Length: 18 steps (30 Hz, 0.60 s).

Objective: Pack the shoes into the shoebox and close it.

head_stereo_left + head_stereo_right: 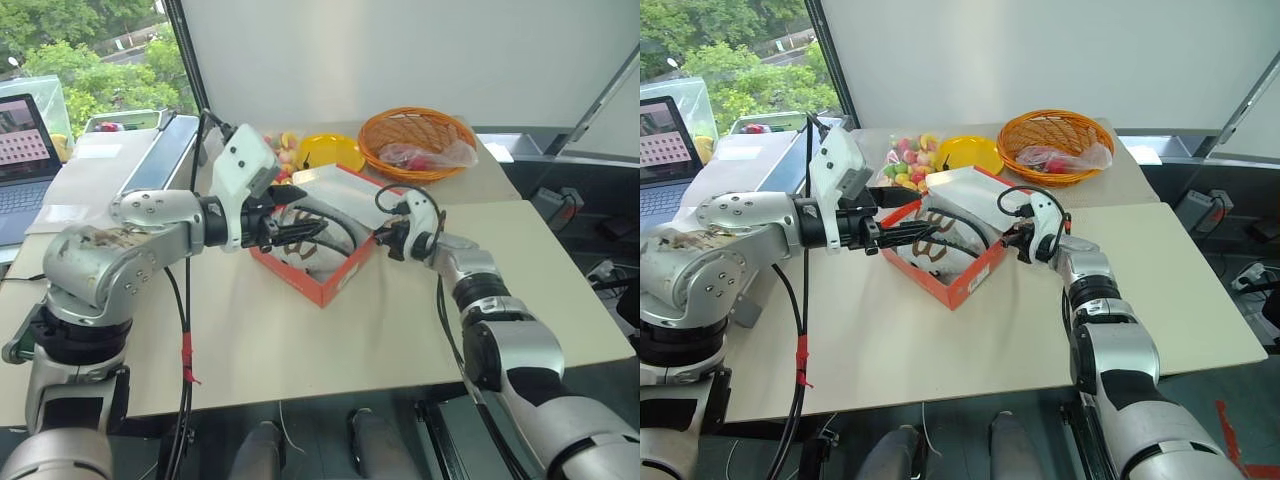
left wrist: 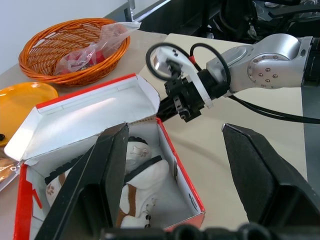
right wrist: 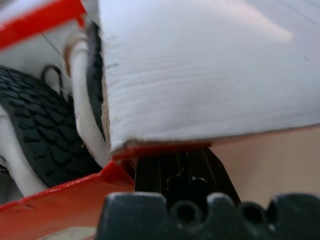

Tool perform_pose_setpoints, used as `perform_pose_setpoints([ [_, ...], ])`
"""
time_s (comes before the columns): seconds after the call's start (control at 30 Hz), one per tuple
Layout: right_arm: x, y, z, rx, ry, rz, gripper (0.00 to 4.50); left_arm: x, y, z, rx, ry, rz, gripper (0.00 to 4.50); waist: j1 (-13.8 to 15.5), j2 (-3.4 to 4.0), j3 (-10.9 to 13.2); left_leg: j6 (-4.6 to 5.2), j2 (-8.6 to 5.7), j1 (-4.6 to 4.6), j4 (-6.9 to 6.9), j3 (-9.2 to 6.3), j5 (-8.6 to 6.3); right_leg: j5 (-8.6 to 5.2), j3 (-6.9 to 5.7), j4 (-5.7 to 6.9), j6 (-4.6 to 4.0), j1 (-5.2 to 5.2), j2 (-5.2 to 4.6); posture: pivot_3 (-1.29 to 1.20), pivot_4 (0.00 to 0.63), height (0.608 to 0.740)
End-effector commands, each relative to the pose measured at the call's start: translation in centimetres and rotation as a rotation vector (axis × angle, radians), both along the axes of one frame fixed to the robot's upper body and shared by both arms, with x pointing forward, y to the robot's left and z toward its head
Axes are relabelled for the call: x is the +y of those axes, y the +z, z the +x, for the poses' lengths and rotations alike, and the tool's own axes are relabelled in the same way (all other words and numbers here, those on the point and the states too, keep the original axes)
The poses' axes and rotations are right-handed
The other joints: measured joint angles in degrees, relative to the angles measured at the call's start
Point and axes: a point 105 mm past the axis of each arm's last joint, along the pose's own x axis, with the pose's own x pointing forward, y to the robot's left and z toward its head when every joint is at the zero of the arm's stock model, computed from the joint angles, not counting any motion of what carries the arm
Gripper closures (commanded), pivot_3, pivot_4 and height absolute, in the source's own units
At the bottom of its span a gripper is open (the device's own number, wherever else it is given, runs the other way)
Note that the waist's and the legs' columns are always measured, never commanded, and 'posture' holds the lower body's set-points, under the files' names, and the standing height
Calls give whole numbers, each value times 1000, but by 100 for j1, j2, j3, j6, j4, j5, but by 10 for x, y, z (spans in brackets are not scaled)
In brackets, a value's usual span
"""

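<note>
Left gripper (image 2: 170, 200): seen closest in the left wrist view, fingers (image 2: 95, 185) spread wide, nothing held between them; it hangs above the box's near end.

Box (image 1: 335, 280): orange-red, set at centre frame on the table (image 1: 300, 350). Lid (image 2: 90, 112) is raised partway, white inner face shown; its black print cannot be seen.

Shoes (image 2: 135, 175): lodged inside the box, pale uppers with dark markings. They are largely covered by the left fingers and the lid, so a full pair cannot be confirmed. A black tread (image 3: 45, 125) is glimpsed in the right wrist view.

Right gripper (image 1: 388, 240): fingers pressed together, set at the box's right edge beneath the lid's corner. Contact with the lid is hard to judge.

Upper centre: basket (image 1: 415, 140), yellow plate (image 1: 330, 150). Laptop (image 1: 20, 150) is cut off at left edge.
</note>
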Motion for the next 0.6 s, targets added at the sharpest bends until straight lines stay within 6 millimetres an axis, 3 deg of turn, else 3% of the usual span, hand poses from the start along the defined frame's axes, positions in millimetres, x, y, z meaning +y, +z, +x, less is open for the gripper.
perform_pose_setpoints([
  [0.03, 10, 42, -4, -181, 109, 72, 4450, 0, 14, -2, -66, -8, 4, 1333, -1, 0, 0, 0, 0, 0, 0, 0, 0, 0, 0, 0, 0, 0, 0, 0, 150, 740],
  [0.47, 32, 54, -33, -318, 312, -9, 4450, 0, 17, -1, -75, -12, 12, 1333, 6, 1, 1, 0, 1, 1, 0, 0, 0, 0, 0, 4, 0, -2, 1, 0, 150, 740],
  [0.6, 36, 45, -37, -333, 345, -104, 4450, 0, 18, -2, -78, -14, 14, 1333, 8, 1, 1, 0, 1, 1, 1, 0, 0, 0, 0, 4, 0, -2, 1, 0, 150, 740],
])
